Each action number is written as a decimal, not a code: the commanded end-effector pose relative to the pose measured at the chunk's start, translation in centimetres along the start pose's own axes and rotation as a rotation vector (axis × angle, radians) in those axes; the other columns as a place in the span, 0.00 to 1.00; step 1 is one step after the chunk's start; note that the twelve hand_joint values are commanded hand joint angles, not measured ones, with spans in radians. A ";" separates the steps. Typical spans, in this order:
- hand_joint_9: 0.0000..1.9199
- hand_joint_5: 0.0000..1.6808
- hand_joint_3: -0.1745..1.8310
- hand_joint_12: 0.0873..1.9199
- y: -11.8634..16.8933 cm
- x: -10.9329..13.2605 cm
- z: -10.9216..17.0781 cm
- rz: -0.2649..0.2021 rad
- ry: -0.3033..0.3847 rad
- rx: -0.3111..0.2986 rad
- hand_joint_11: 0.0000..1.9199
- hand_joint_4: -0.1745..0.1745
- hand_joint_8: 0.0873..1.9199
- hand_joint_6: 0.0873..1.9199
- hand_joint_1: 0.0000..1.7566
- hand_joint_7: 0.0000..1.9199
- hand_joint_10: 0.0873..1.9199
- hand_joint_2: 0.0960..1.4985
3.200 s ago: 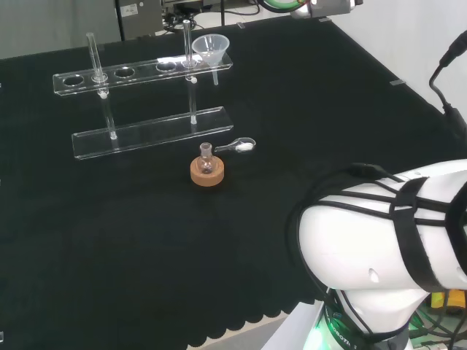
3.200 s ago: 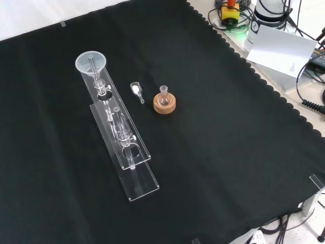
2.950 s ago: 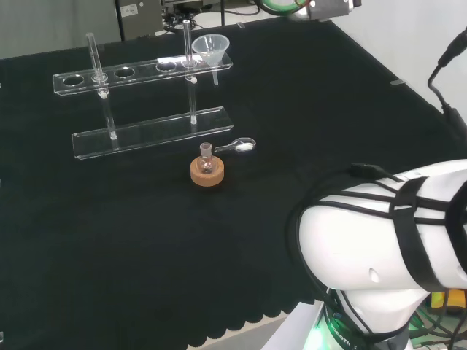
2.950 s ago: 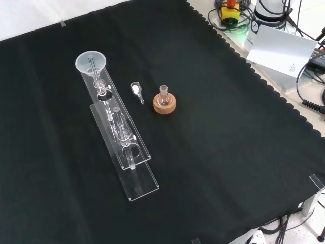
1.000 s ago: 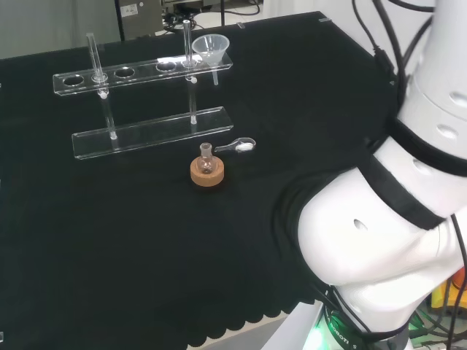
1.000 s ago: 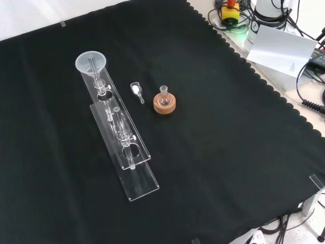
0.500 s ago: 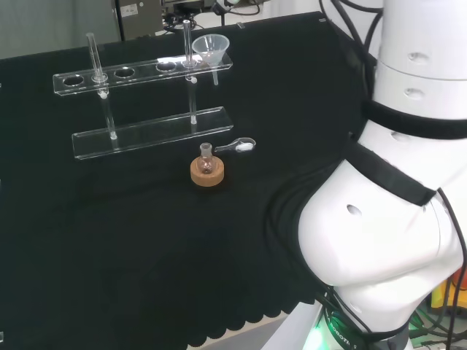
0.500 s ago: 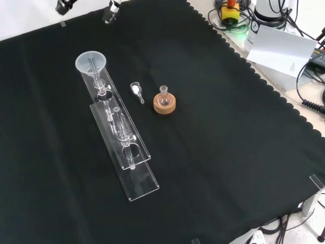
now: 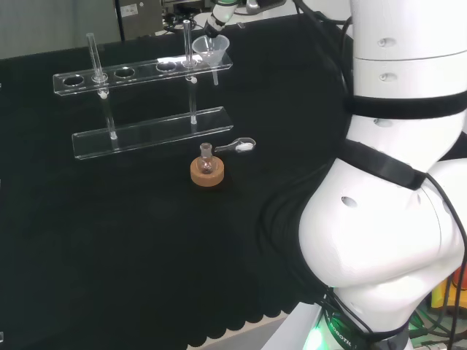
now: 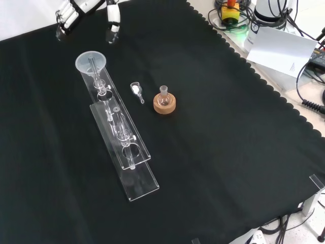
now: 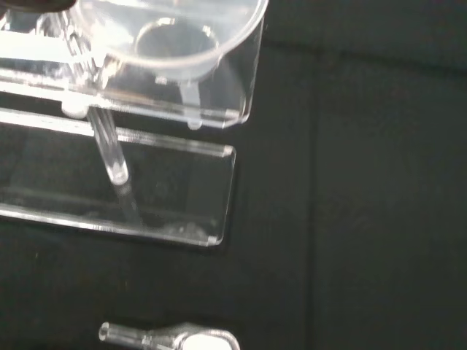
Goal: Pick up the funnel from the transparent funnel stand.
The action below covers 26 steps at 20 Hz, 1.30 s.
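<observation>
Clear plastic is the trouble here: the funnel (image 10: 91, 62) sits in the end hole of the transparent funnel stand (image 10: 122, 140), its stem hanging through the top plate. The robot hand (image 10: 76, 12) hovers just beyond that end, fingers spread and holding nothing. Coming down off-centre, it could knock the light stand over or shove it across the bench (image 10: 218, 152) toward the small scoop (image 10: 135, 89) and the flask on its cork ring (image 10: 164, 105). Lifting at a slant could catch the stem in the hole.
</observation>
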State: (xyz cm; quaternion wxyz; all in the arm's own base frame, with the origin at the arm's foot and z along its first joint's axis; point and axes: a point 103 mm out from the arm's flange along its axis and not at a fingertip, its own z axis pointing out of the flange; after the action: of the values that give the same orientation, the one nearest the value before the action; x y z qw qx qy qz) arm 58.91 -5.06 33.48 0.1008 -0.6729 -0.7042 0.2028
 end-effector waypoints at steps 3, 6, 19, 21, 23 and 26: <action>0.07 0.01 0.28 0.72 0.7 0.8 1.0 -0.046 -0.039 0.085 0.08 0.35 0.18 0.00 0.30 0.00 0.38 0.38; 0.07 0.01 0.27 0.72 0.8 0.9 1.2 -0.054 -0.052 0.094 0.08 0.35 0.18 0.00 0.29 0.00 0.38 0.38; 0.05 0.00 0.26 0.72 2.0 1.7 2.4 -0.033 -0.082 0.091 0.06 0.34 0.16 0.00 0.29 0.00 0.38 0.38; 0.05 0.00 0.26 0.72 2.2 1.7 2.6 -0.030 -0.087 0.092 0.06 0.34 0.16 0.00 0.29 0.00 0.38 0.38; 0.05 0.00 0.25 0.72 2.3 1.8 2.6 -0.027 -0.092 0.090 0.06 0.34 0.15 0.00 0.29 0.00 0.38 0.38; 0.05 0.00 0.25 0.72 2.5 1.8 2.9 -0.030 -0.092 0.098 0.05 0.34 0.15 0.00 0.30 0.00 0.38 0.38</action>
State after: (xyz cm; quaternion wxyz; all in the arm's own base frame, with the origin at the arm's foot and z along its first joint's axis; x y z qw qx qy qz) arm 59.76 -3.68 29.95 0.1025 -0.6480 -0.7071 0.2637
